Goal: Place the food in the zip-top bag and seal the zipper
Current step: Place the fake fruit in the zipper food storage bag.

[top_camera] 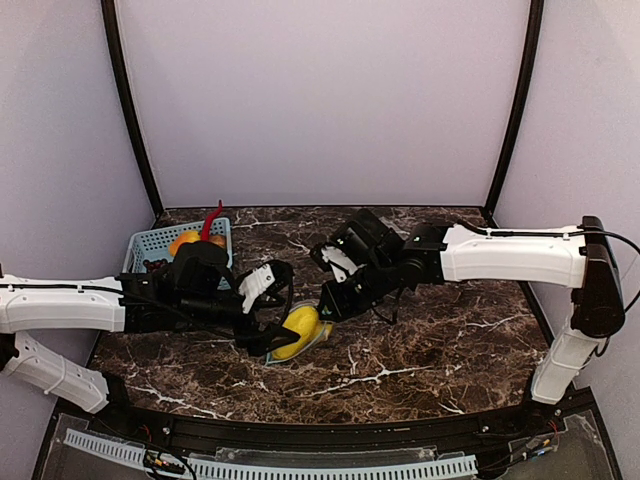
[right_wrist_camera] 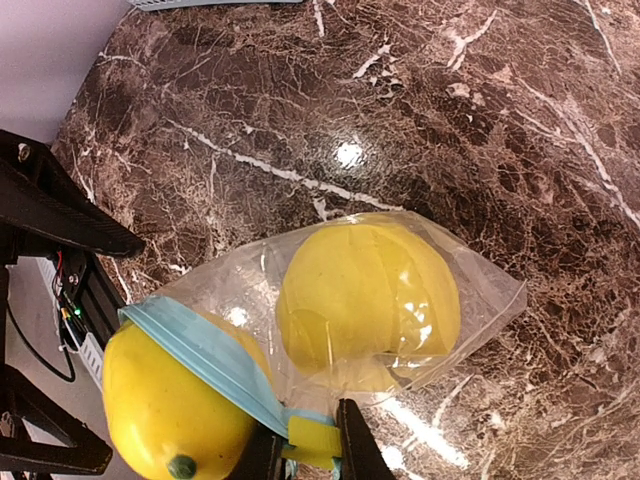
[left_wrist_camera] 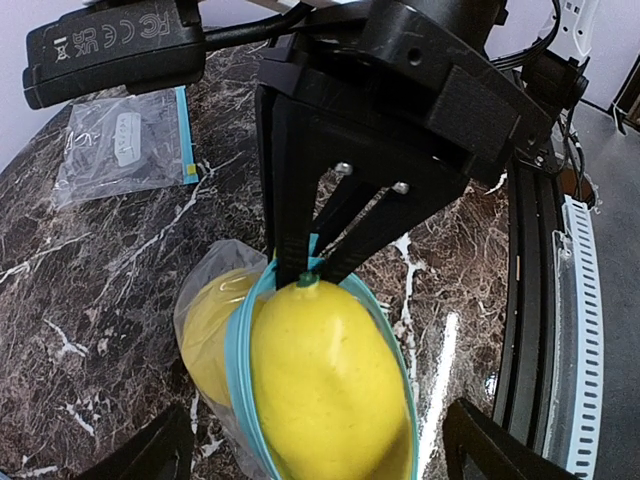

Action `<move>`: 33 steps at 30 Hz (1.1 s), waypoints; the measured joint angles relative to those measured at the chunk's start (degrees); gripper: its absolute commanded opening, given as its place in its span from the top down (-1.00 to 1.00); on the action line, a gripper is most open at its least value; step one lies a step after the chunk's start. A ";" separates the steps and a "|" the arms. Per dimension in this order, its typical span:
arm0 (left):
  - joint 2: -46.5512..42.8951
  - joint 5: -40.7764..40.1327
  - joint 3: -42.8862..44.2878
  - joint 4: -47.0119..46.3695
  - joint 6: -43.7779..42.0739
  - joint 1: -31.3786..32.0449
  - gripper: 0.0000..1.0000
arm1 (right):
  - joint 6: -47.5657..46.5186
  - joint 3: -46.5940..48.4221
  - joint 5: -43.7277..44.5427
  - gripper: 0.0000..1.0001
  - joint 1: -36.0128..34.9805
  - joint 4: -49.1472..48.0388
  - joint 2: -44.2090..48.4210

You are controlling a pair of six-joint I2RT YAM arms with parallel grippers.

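Between left fingers [left_wrist_camera: 140, 455], spread wide apart: lemon [left_wrist_camera: 325, 385] lodged in mouth of zip-top bag [right_wrist_camera: 485, 300], teal zipper [right_wrist_camera: 200, 345] ringing it. Right fingers [right_wrist_camera: 362, 445] pinched on zipper edge. Just beyond right fingers, other lemon [right_wrist_camera: 365, 300] fully inside bag, resting on tabletop [right_wrist_camera: 450, 120].
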State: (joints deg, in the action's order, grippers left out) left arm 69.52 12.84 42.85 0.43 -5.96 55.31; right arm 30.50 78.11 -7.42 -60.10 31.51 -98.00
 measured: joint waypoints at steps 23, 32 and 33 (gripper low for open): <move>4.04 -7.06 0.44 -0.09 22.27 0.00 -0.90 | 0.00 0.00 -0.31 0.82 0.00 0.00 0.00; 0.72 -6.64 0.24 2.62 29.53 0.00 -0.95 | -0.02 0.00 -0.31 0.82 0.15 0.00 0.00; -0.48 -6.62 -0.20 3.13 30.14 0.00 -0.95 | 0.00 0.00 -0.31 0.82 0.15 0.00 0.00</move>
State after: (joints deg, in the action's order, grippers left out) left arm 69.04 6.22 42.65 3.55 24.18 55.31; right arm 30.50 78.11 -7.73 -59.94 31.51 -98.00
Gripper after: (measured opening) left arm 0.977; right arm 0.135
